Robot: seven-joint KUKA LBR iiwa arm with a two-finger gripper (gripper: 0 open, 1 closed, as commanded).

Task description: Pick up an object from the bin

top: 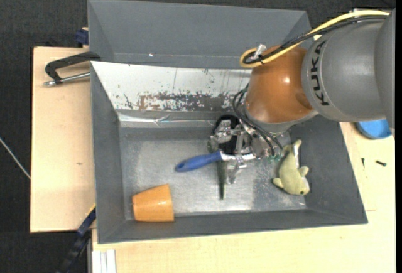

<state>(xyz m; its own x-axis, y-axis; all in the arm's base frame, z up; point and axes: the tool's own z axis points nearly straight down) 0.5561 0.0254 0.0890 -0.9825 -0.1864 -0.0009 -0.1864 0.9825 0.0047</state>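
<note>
Grey bin (151, 159) holds few things. Low over its middle hangs the hand (225, 180), just at the right end of a blue tool (196, 164) lying flat; open or closed, I cannot tell.

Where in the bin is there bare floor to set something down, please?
The bin is barest on the left, between the back wall, the orange cup and the blue-handled tool. A narrower strip runs along the front wall, from cup to plush fish. Around the gripper it is crowded.
</note>
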